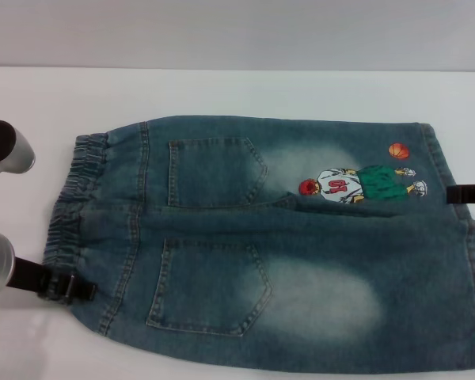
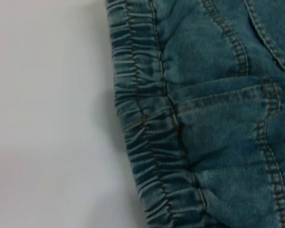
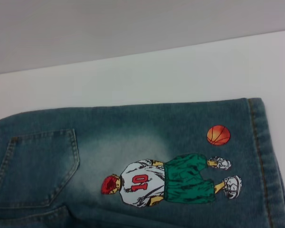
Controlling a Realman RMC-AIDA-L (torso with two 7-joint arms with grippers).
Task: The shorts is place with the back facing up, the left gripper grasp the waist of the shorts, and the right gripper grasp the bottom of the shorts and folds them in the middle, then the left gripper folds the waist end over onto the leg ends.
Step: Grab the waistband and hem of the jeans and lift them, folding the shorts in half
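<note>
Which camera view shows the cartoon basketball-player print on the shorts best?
The right wrist view: the print fills much of the frame, with the number 10 readable and the basketball beside it. The head view shows the print small, near the leg hems. The left wrist view shows the elastic waistband and the denim and seams beside it, not the print.

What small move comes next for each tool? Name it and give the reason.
Probably close the left tool and lower the right one. The shorts lie flat, back pockets up. The left tool sits at the waistband near the lower corner, and the right tool hovers above the leg hem beside the cartoon print. Neither visibly pinches denim yet, so gripping should precede any lift.
</note>
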